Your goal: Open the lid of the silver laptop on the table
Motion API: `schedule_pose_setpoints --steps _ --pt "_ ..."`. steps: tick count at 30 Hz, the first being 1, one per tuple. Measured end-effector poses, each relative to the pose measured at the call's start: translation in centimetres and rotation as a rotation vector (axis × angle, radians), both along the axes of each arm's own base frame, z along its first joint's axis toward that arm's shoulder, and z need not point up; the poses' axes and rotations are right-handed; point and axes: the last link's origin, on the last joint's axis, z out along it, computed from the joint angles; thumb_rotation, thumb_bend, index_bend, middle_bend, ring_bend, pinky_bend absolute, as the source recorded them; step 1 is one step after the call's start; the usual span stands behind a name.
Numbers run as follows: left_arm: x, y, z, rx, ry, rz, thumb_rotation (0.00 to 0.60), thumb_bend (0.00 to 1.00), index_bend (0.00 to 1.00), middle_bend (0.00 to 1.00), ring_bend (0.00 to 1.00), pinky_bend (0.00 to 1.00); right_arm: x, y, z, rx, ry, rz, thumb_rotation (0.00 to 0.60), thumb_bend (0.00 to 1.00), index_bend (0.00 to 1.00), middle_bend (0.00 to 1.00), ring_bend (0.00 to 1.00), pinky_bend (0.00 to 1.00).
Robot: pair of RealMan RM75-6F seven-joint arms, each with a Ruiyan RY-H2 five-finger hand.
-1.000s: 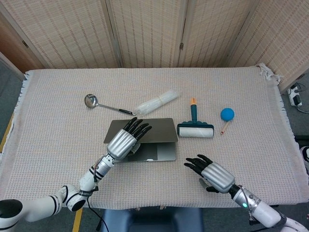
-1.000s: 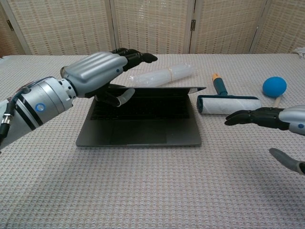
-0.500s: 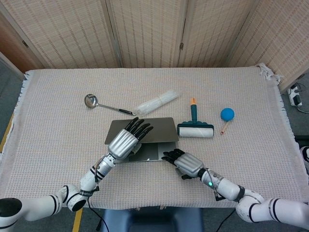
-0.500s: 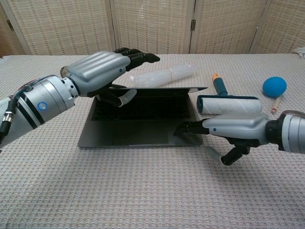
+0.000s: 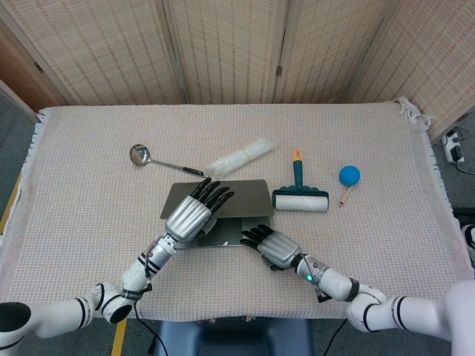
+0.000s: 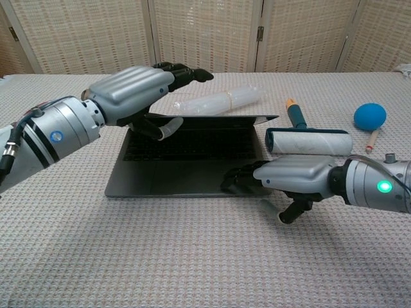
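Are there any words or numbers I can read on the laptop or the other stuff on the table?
No readable text anywhere.
The silver laptop: its keys are too dark and small to read.
The lint roller, blue ball, ladle and plastic roll: no labels visible.
The left hand and right hand: no words, only lights on the arms.

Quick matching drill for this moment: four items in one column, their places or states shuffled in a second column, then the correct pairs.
Items:
1. left hand
2. right hand
3. silver laptop
4. blue ball

Places or states:
A. partly open, lid raised at a low angle
B. on the cloth at the far right, beyond the lint roller
C. at the raised lid, thumb under its edge
D. fingers resting on the base's front right corner

Pairs: 1-C, 2-D, 3-A, 4-B
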Motion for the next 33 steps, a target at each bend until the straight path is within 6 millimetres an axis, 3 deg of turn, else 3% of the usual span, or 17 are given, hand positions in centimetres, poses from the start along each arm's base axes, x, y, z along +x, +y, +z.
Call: schedule_pose_setpoints --steps 12,24,33 --pt "0.3 1.7 1.7 0.022 -0.022 0.056 0.6 0.53 0.01 0.11 0.0 0.0 -0.1 0.0 -0.6 0.002 0.074 0.036 0.6 0.79 0.0 0.02 0.02 0.0" --pt "0.2 7.0 6.1 0.102 -0.049 0.22 0.6 0.43 0.0 0.05 0.0 0.0 0.0 0.1 -0.9 0.0 0.096 0.036 0.6 0.79 0.0 0.02 0.02 0.0" --pt "-1.3 11.2 9.4 0.159 -0.073 0.404 0.6 0.38 0.0 0.02 0.0 0.0 0.1 -0.1 -1.1 -0.005 0.102 0.033 0.6 0.79 0.0 0.02 0.02 0.0"
